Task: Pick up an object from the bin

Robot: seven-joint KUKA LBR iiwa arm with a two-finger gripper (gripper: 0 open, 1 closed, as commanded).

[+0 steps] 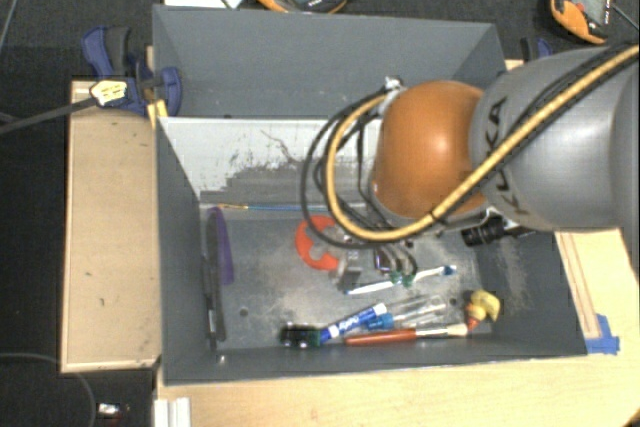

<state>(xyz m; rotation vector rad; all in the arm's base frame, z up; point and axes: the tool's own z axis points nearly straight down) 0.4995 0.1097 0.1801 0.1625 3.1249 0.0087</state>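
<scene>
Looking down into a grey metal bin, my arm comes in from the right. Its orange wrist cover and looped cables hang over the bin's middle. My claw sits low beneath that cover, close to the bin floor. The cover hides so much of it that I cannot tell whether it is open or closed. Just beside the claw, on the side away from my arm, lies an orange curved piece, perhaps a hook or clip. Just in front of the claw, towards the near wall, a white pen lies slanted. Further that way, a small heap lies along the near wall: a marker with a blue label and black cap, and a red pen touching it. A small yellow thing lies near the claw on my arm's side. Well apart from the claw, by the left wall, lie a purple strip and a dark thin stick.
</scene>
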